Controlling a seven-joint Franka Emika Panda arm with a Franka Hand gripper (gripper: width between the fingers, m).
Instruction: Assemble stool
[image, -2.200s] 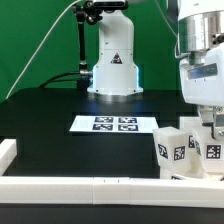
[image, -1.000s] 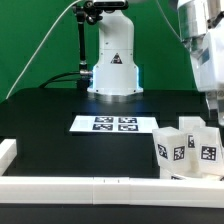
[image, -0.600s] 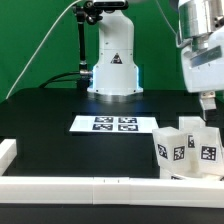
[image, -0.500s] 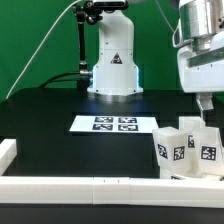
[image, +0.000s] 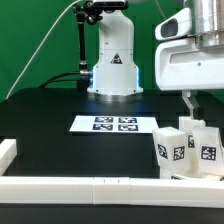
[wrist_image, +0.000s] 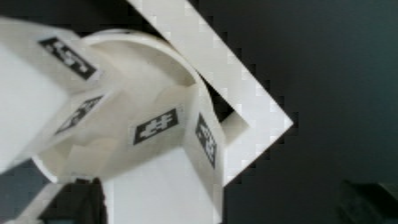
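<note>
Exterior and wrist views. The gripper (image: 188, 100) is hanging above the stool parts, which are standing bunched on the black bench (image: 60, 115) at the exterior view's right, against the border rail (image: 100, 187). The legs (image: 172, 148) are standing upright, directly below the jaws. The seat (wrist_image: 125, 80) is showing in the wrist view. The jaws are apart.

Exterior view: low, table-level, facing arm base (image: 112, 60). Wrist view: close above legs (wrist_image: 151, 150); both share them.
</note>
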